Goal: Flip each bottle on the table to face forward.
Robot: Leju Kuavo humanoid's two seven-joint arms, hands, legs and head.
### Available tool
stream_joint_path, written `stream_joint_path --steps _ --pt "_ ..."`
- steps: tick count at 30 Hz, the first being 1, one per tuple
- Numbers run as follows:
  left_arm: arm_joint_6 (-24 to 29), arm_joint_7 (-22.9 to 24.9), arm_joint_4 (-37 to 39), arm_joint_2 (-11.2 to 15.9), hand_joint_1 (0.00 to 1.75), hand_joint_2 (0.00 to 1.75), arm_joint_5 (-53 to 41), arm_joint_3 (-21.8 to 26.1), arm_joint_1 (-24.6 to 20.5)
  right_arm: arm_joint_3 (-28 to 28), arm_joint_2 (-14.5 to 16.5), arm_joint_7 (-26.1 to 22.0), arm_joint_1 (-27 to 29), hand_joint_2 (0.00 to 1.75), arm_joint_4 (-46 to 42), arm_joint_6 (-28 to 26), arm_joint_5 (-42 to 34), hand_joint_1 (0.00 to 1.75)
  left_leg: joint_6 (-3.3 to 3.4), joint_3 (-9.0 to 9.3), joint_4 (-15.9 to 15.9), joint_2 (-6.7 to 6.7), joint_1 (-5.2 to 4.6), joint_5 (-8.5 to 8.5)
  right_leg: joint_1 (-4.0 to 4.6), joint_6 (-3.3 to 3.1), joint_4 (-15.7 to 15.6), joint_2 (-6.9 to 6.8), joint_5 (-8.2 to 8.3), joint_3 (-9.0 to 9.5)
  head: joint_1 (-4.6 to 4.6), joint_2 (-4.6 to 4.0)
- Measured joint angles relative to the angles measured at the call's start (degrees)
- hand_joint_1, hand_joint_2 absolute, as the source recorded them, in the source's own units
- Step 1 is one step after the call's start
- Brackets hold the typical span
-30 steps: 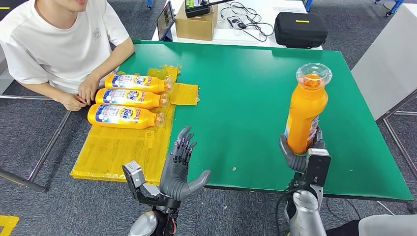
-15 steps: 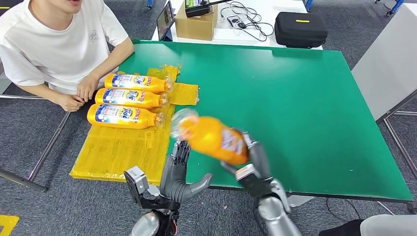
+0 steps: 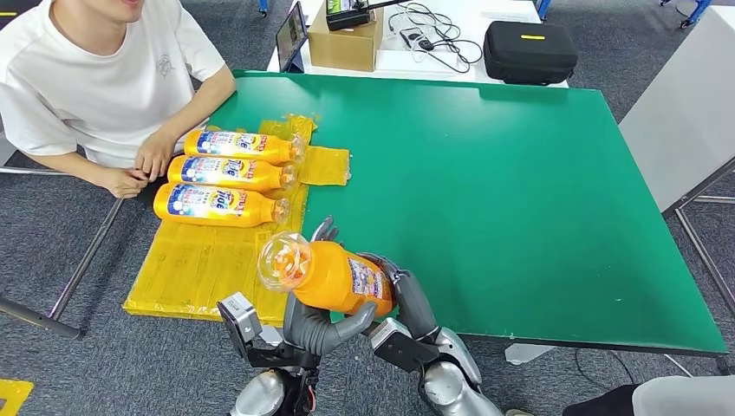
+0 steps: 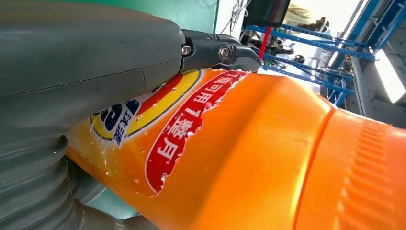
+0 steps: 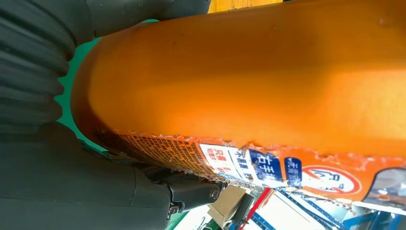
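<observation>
Green table (image 3: 485, 173) fills most of my head view, with a yellow mat (image 3: 208, 260) at its left end; three bottles (image 3: 227, 175) lie side by side on the mat, caps toward the table's middle, labels up; a person (image 3: 104, 78) sits just beyond them, one hand resting beside the nearest-to-them bottle; on my side, at the table's near edge, a fourth bottle (image 3: 334, 276) is held on its side above the edge, clear cap (image 3: 284, 260) pointing toward the mat; right hand (image 3: 407, 295) wraps the base end, fingers curled round it; left hand (image 3: 316, 316) sits under the body, thumb against it, fingers up behind; whether the left actually grips, I cannot tell; both wrist views show torn label on orange plastic, pressed close against grey fingers
</observation>
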Motion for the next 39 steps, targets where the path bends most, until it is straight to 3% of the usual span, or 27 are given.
stream_joint_path --steps 4,5,8,9,17,18,19,22,23,26,27,33,39 --pt "0.0 0.1 0.1 0.0 0.0 1.75 0.1 0.0 0.0 0.7 -0.4 0.0 -0.8 1.75 0.8 0.1 0.0 1.75 0.0 0.0 0.0 0.01 0.0 0.0 0.0 0.0 0.0 0.0 0.0 0.0 0.01 0.0" --pt "0.0 0.1 0.1 0.0 0.22 1.75 0.1 0.0 0.1 0.8 -0.4 0.0 -0.9 1.75 0.9 0.2 0.0 1.75 0.0 0.0 0.0 0.01 0.0 0.0 0.0 0.0 0.0 0.0 0.0 0.0 0.01 0.0" --pt "-0.5 0.6 0.2 0.0 1.53 1.75 1.0 0.0 0.1 1.3 -0.7 -0.1 -1.3 1.75 1.3 1.6 -0.7 1.75 0.0 0.0 0.0 0.01 0.0 0.0 -0.01 0.0 0.0 0.0 0.0 0.0 0.01 0.0" --pt "-1.0 0.7 0.3 0.1 1.75 1.75 1.5 0.0 0.1 1.4 -0.9 -0.2 -1.5 1.75 1.4 2.3 -1.1 1.75 0.0 0.0 0.0 0.01 0.0 0.0 -0.01 0.0 0.0 0.0 0.0 0.0 0.02 0.0" --pt "-8.5 2.3 1.7 1.2 1.75 1.75 5.5 0.6 0.0 2.2 -2.8 -1.7 -2.3 1.75 1.7 7.2 -2.5 1.75 0.0 0.0 0.0 0.01 -0.01 0.0 -0.01 0.0 0.0 0.0 0.0 0.0 0.0 0.0" --pt "-9.5 2.6 2.0 1.3 1.75 1.75 5.8 0.8 0.0 2.4 -3.2 -1.9 -2.4 1.75 1.7 8.2 -2.7 1.68 0.0 0.0 0.0 0.02 -0.01 0.0 -0.01 0.0 0.0 0.0 0.0 0.0 0.0 0.0" --pt "-10.3 2.8 2.2 1.5 1.75 1.75 6.0 0.9 0.0 2.6 -3.7 -2.1 -2.6 1.75 1.7 9.1 -3.0 1.58 0.0 0.0 0.0 0.02 -0.01 0.0 -0.01 0.0 0.0 0.01 0.01 0.0 0.01 0.0" --pt "-11.6 3.1 2.7 1.7 1.75 1.75 6.1 1.0 -0.2 3.0 -4.5 -2.4 -2.9 1.75 1.7 11.3 -4.0 1.06 0.0 0.0 0.0 0.01 -0.01 0.0 -0.01 0.0 0.0 0.0 0.01 0.0 0.01 0.0" --pt "-11.9 3.3 2.9 1.7 1.75 1.75 6.0 1.1 -0.2 3.1 -4.7 -2.4 -2.9 1.75 1.7 11.8 -4.2 0.76 0.0 0.0 0.0 0.01 -0.01 0.0 -0.01 0.0 0.0 0.0 0.01 0.0 0.01 0.0" --pt "-12.7 3.8 3.3 1.8 1.75 1.75 5.8 1.4 -0.4 3.2 -5.0 -2.4 -2.9 0.44 1.8 12.7 -4.5 0.04 0.0 0.0 0.0 0.02 -0.01 0.0 -0.01 0.0 0.0 0.01 0.01 0.0 0.01 0.0" --pt "-12.9 3.9 3.4 1.8 1.75 1.75 5.7 1.5 -0.4 3.2 -5.0 -2.3 -2.9 0.0 1.8 13.0 -4.5 0.0 0.0 0.0 0.0 0.02 -0.01 0.0 -0.01 0.0 0.0 0.0 0.01 0.0 0.01 0.0" --pt "-12.5 5.1 3.9 1.7 1.75 1.75 4.5 1.5 -0.5 3.3 -4.9 -0.3 -2.2 0.0 1.7 11.5 -4.6 0.0 0.0 0.0 0.0 0.01 -0.01 0.0 -0.01 0.0 0.0 0.0 0.01 0.0 0.01 0.0" --pt "0.4 7.4 3.9 0.9 1.75 1.75 -0.1 3.2 -0.2 0.9 -3.0 1.3 1.9 0.0 -0.6 3.0 -6.7 0.0 0.0 -0.01 0.0 0.01 0.0 -0.01 0.0 0.0 0.0 0.0 0.0 -0.01 0.02 0.0"
